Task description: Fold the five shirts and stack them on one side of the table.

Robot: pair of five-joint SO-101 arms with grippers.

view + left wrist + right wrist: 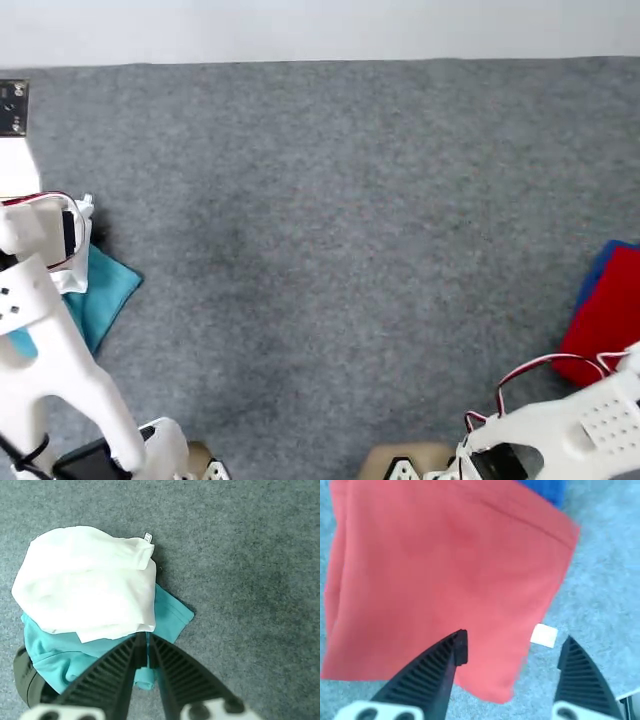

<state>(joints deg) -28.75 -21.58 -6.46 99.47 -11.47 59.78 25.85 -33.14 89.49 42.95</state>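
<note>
Five shirts counted: a white shirt (85, 580) on a teal shirt (170, 612) on a dark olive one at the table's (350, 200) left edge, and a red shirt (445, 565) on a blue shirt (545, 487) at its right edge.
Step in hand: stacking, by my judgement, since the cloth lay in two piles on opposite sides.
Left gripper (145, 637): jaws drawn together, tips over the line where white met teal. Whether they pinched any cloth, I could not tell.
Right gripper (515, 637): jaws spread wide, poised above the red shirt's near edge, holding nothing.
Next move: probably a grasp through both layers of one pile, so that it can be carried across to the other. The white shirt looked rumpled and may want refolding first.
Red shirt's lie: folded flat into a rough rectangle. In the high view its visible edge ran from far side to near side, slightly slanted, so I judged the long axis to lie that way.
Teal shirt's lie: one corner pointed toward the table's middle.
White shirt's lie: bunched, with no clear long axis.
</note>
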